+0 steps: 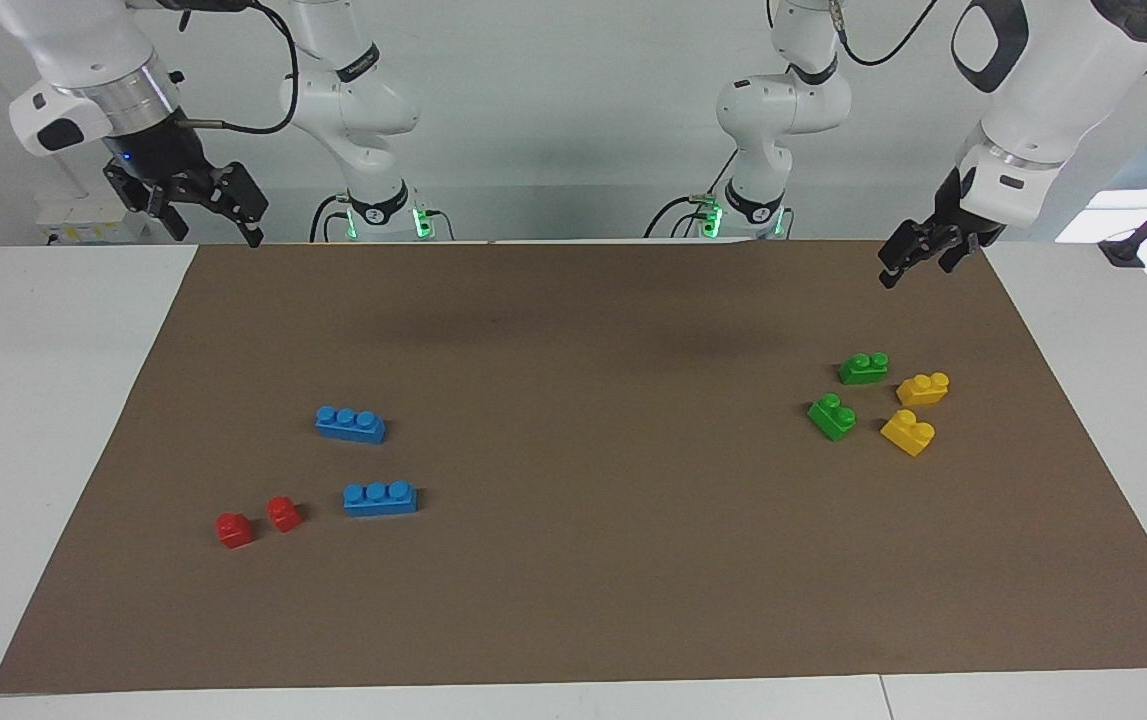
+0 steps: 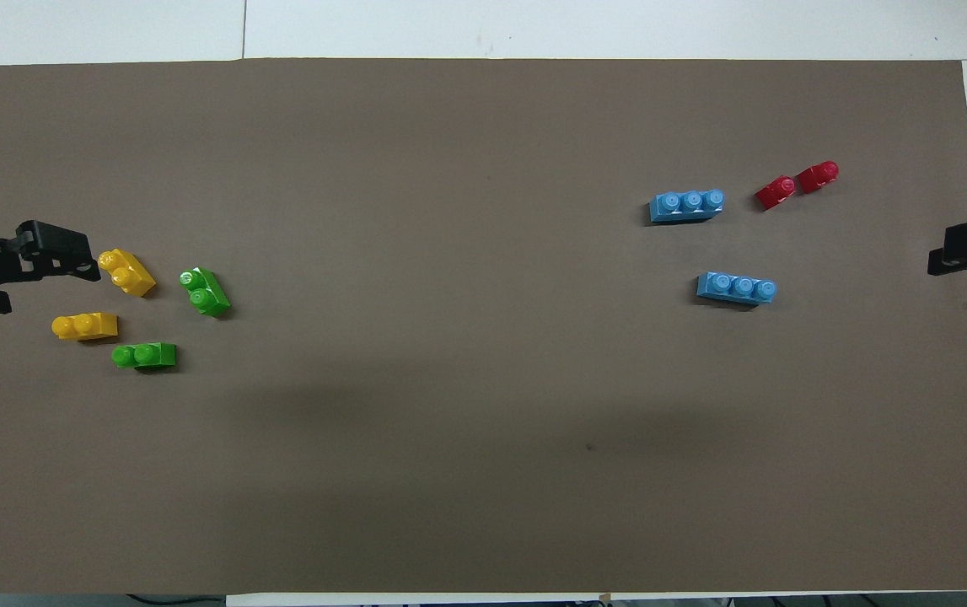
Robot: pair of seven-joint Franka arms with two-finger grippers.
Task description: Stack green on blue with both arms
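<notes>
Yellow bricks sit nearest my left tool

Blue bricks (image 1: 350, 424) lie at the right arm's table end; right tool (image 1: 195, 203) hangs raised, fingers spread. Green bricks (image 1: 862, 368) lie at the other end, below my left tool (image 1: 918, 257); its fingers are spread.

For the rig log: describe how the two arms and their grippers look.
Both arms are glossy white with dark grey joint panels, silver wrist rings and black cables. The left gripper and right gripper are black and two-fingered. Green lights glow at both bases.
</notes>
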